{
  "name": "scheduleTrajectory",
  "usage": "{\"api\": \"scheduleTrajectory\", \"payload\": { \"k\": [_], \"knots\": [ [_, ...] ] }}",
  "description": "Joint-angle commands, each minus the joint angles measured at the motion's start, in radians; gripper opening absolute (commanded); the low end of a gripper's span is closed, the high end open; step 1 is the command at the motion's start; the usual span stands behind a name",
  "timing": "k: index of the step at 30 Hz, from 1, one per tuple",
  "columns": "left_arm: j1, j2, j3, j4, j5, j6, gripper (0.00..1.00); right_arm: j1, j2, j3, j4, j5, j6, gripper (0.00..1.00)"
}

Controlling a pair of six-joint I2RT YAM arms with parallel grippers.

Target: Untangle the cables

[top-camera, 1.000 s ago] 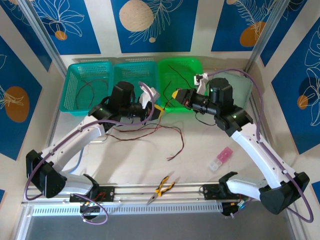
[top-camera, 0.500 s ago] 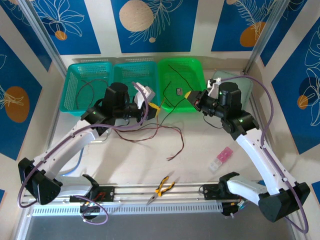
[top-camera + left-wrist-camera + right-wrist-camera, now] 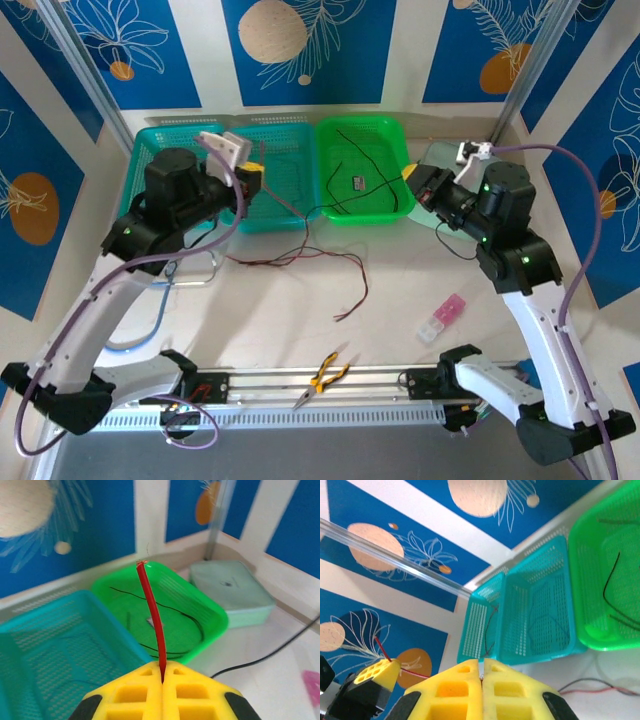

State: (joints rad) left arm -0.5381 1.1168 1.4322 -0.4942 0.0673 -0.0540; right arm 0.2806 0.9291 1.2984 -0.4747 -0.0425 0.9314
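Note:
My left gripper (image 3: pixel 252 172) hangs over the middle teal basket (image 3: pixel 285 130). In the left wrist view its yellow jaws (image 3: pixel 162 667) are shut on a red cable (image 3: pixel 152 610), whose short end pokes up past the tips. My right gripper (image 3: pixel 411 180) is at the right edge of the green basket (image 3: pixel 365 121), and its jaws (image 3: pixel 481 668) are shut on a thin black cable (image 3: pixel 350 203) that runs left along the basket's front. More red and brown cables (image 3: pixel 320 258) lie tangled on the table between the arms. A black cable (image 3: pixel 358 150) lies in the green basket.
A second teal basket (image 3: pixel 150 190) at the far left holds a brown wire. Yellow-handled pliers (image 3: pixel 322 378) lie by the front rail. A pink and white box (image 3: pixel 441 319) sits right of centre. A pale green box (image 3: pixel 232 590) stands behind the right arm. A light-blue tube loop (image 3: pixel 150 320) lies left.
The two grippers have drawn apart. The left one went left and up with the red cable, and the right one went right with the black cable, pulling both out of the tangle.

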Motion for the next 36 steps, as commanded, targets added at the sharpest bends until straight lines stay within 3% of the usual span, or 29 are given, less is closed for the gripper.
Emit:
{"api": "scheduleTrajectory", "payload": {
  "k": [1,7,18,29,36],
  "knots": [
    [0.022,-0.054,-0.004,-0.035,-0.151,-0.005,0.00,-0.022,-0.025,0.051,-0.036,0.082,-0.068,0.00],
    [0.063,-0.110,-0.004,-0.094,-0.242,0.012,0.00,-0.076,-0.033,0.135,-0.058,0.167,-0.147,0.00],
    [0.146,-0.159,0.010,-0.249,-0.285,0.025,0.00,-0.232,-0.017,0.326,-0.064,0.305,-0.335,0.00],
    [0.164,-0.326,-0.235,-0.390,-0.361,-0.089,0.00,-0.361,0.077,0.479,0.024,0.336,-0.407,0.00],
    [0.191,-0.381,-0.395,-0.379,-0.423,-0.165,0.00,-0.429,0.141,0.597,0.052,0.369,-0.444,0.00]
  ]
}}
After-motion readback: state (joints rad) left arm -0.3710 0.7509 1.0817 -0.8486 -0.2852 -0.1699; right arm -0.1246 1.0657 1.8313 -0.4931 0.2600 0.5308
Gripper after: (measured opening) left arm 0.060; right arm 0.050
